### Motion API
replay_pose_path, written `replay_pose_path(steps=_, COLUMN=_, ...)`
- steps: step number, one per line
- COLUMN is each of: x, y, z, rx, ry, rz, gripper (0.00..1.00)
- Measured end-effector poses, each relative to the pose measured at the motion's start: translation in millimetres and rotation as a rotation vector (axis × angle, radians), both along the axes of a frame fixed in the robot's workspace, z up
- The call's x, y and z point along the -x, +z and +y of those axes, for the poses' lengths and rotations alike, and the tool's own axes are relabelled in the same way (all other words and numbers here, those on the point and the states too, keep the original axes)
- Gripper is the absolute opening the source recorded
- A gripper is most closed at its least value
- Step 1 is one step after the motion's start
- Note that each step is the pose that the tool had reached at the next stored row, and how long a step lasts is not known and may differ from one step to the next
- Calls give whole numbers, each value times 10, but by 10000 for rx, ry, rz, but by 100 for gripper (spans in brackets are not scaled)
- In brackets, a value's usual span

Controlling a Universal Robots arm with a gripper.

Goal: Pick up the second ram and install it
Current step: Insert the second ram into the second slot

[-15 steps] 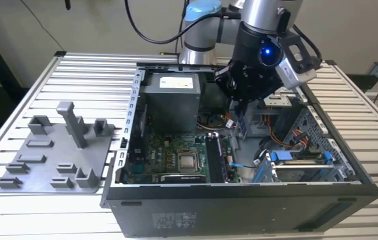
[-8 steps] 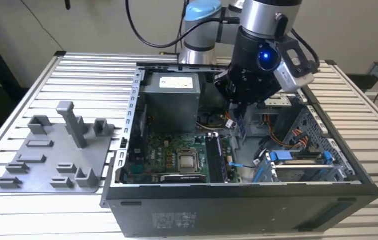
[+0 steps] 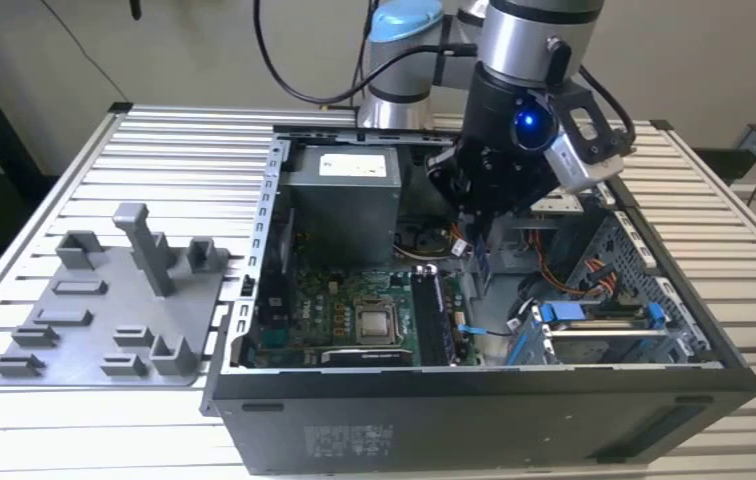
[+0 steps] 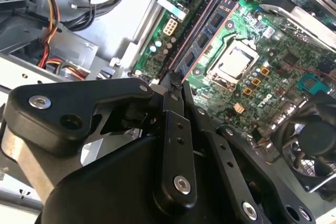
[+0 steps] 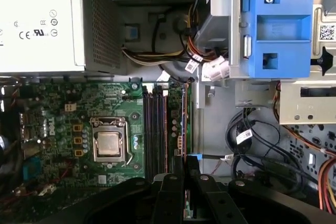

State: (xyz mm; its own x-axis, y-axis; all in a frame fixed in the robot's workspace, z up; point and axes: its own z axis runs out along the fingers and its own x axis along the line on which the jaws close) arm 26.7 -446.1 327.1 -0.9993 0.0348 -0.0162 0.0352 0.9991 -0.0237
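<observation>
Inside the one open computer case [image 3: 698,350], the end effector [image 5: 180,174] pinches one second ram [image 5: 183,129] above the motherboard [image 5: 63,129].

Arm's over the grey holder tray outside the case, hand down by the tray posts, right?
Wrong place. In the exterior view the hand is down inside the open computer case, over the motherboard. The grey holder tray sits outside the case on that view's left.

Pale wall [image 3: 698,60] behind a ribbed white table [image 3: 151,150]; dark floor beside it
</observation>
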Motion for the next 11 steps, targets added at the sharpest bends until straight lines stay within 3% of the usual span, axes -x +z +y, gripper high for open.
replay_pose_path(steps=11, x=0, y=-80, z=0, rx=66, ry=-2, rz=0, gripper=14)
